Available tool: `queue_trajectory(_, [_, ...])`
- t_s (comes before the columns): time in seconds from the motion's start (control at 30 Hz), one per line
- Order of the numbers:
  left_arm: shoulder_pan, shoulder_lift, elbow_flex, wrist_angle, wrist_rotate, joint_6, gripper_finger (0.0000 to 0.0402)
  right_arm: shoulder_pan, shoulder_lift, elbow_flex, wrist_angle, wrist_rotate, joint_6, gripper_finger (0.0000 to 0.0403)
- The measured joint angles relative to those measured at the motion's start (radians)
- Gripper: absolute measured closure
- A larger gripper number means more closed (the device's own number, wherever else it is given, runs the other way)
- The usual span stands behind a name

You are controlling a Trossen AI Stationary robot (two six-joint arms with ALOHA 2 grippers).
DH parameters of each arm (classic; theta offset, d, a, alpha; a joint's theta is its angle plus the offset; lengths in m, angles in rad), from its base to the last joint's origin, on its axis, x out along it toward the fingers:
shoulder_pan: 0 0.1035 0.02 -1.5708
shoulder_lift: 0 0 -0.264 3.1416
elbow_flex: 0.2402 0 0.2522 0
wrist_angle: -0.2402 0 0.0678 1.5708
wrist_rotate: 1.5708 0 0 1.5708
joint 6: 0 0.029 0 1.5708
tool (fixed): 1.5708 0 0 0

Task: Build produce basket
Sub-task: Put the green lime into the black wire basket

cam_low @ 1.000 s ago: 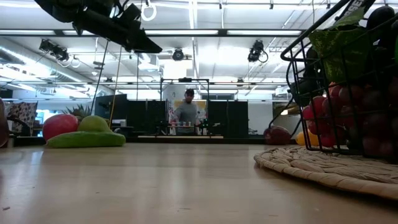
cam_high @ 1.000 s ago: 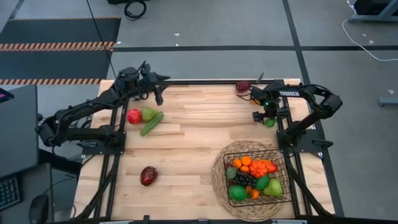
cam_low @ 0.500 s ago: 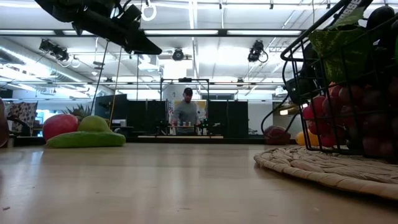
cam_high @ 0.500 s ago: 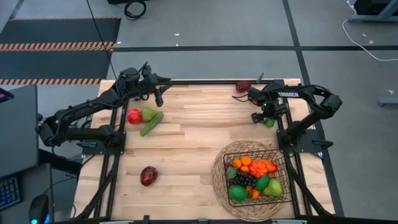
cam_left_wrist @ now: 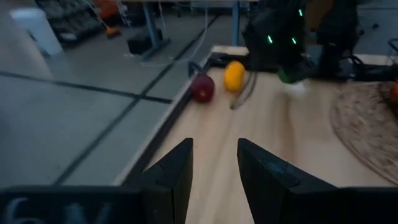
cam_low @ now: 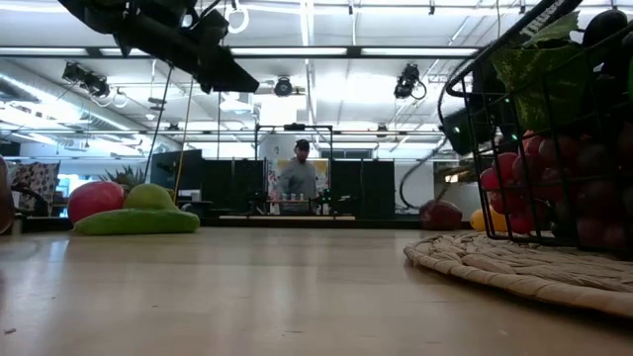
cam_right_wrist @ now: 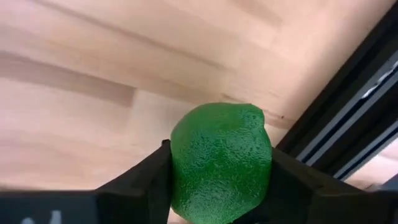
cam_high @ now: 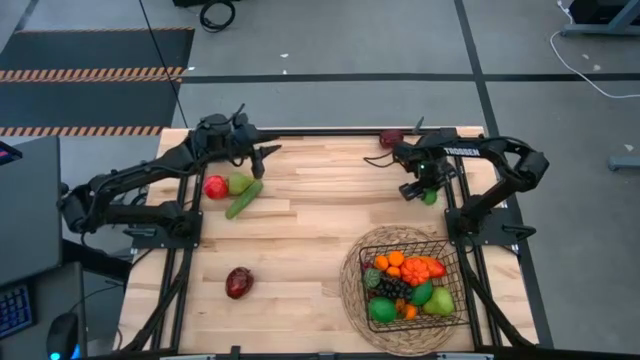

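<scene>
Wooden table (cam_high: 310, 240), light planks, long axis running left-right in the high view. Round tan woven mat (cam_high: 352, 300) at the near right corner with the black wire basket (cam_high: 452, 262) on top of it; basket roughly square-to-rectangular, its sides about parallel to the table edges. Inside it: orange pieces, a red-orange one, a dark grape bunch, several green fruits, packed together; too small to name each.

Left arm reaches in from the left edge toward the far side; left gripper (cam_high: 262, 153) hangs above the far-left part of the table, fingers (cam_left_wrist: 174, 177) a narrow gap apart with nothing between them.

Right arm bends in from the right edge, white lettering on its link reads "TROSSEN", partly legible. Right gripper (cam_high: 418, 191) sits near the far right edge, fingers pressed on both sides of a bumpy green lime (cam_right_wrist: 221, 163), just beside the black frame rail.

Loose produce: green cucumber (cam_high: 243, 199), long axis diagonal, near-left to far-right, touching a green pear (cam_high: 239, 183) and next to a red apple (cam_high: 215, 186) at far left. Dark red fruit (cam_high: 238, 282) alone, near left. Dark red fruit (cam_high: 391, 138) at the far edge, with a yellow fruit (cam_left_wrist: 234, 75) just beside it in the left wrist view.

Person (cam_low: 297, 178) far behind the table in the low view.
</scene>
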Motion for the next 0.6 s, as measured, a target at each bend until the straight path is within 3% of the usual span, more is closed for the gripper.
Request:
queue_trajectory(0.33, [-0.114, 0.117, 0.0, -0.017, -0.021, -0.074, 0.0269, 0.182, 0.0, 0.392, -0.209, 0.008, -0.03, 0.0203])
queue_trajectory(0.6, [-0.137, 0.216, -0.001, -0.037, -0.061, -0.131, 0.0269, 0.488, 0.0, 0.632, -0.356, -0.045, 0.084, 0.0203])
